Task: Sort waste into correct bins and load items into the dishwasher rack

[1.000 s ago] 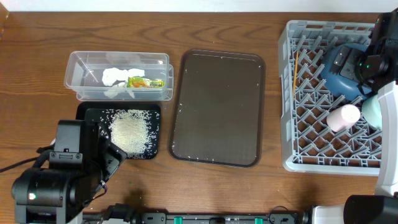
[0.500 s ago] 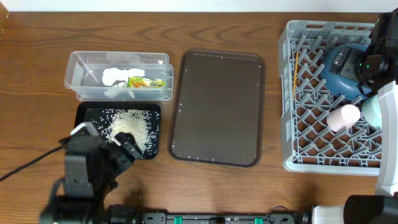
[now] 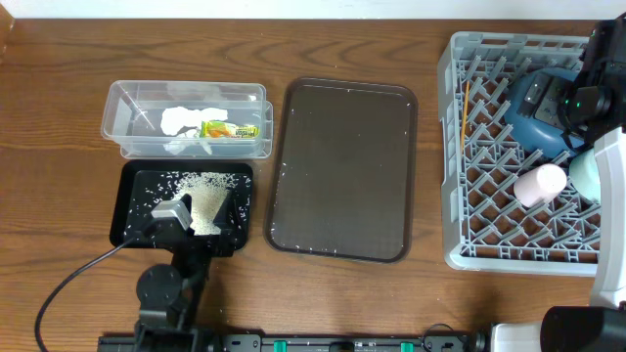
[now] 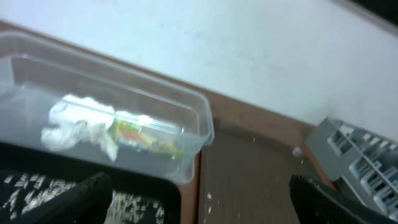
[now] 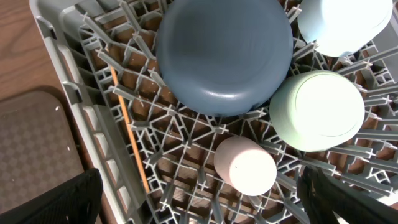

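Left gripper (image 4: 200, 200) hangs spread wide over rice (image 3: 210, 186) in the black tray (image 3: 132, 230), tissue (image 3: 179, 119) and wrapper (image 3: 231, 128) in the clear tub (image 3: 115, 115) just ahead, while right gripper (image 5: 202, 199) hangs spread wide above the rack (image 5: 53, 37), with dish (image 5: 224, 53), bowl (image 5: 317, 111), cup (image 5: 245, 165) and stick (image 5: 127, 121) beneath.

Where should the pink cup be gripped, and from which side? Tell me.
Grip the pink cup across the middle of its round body, coming from above. It stands upside down in the rack, with a pale dish close on its right in the overhead view, so a grip front to back likely fits best.
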Available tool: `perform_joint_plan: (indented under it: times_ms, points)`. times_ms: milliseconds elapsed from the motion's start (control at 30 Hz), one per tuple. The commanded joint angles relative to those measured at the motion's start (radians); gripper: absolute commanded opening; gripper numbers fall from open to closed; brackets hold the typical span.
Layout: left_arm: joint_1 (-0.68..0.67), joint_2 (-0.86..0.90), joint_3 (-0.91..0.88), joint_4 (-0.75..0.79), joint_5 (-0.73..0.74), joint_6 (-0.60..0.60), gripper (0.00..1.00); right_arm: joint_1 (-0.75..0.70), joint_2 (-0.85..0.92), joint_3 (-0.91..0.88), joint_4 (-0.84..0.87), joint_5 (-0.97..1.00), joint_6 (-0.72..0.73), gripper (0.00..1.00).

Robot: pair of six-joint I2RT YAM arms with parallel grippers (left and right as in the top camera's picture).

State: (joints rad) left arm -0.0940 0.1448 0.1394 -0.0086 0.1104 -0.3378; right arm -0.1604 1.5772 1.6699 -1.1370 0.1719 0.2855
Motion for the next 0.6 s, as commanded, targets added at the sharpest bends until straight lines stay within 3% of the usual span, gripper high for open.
perform_joint_plan:
  times_ms: [0,200,400,567]
  points:
    - [-0.003,-0.032,-0.066,0.097,0.014,0.027,0.93,-0.005,0.001,0.003,-0.001,0.003,0.014,0.99]
    - [-0.002,-0.083,-0.126,0.130,0.045,0.075,0.93,-0.005,0.001,0.003,-0.001,0.003,0.014,0.99]
    - [0.023,-0.142,-0.136,-0.050,0.061,0.257,0.93,-0.005,0.001,0.003,-0.001,0.003,0.014,0.99]
    - [0.080,-0.143,-0.136,-0.051,0.049,0.308,0.93,-0.005,0.001,0.003,-0.001,0.003,0.014,0.99]
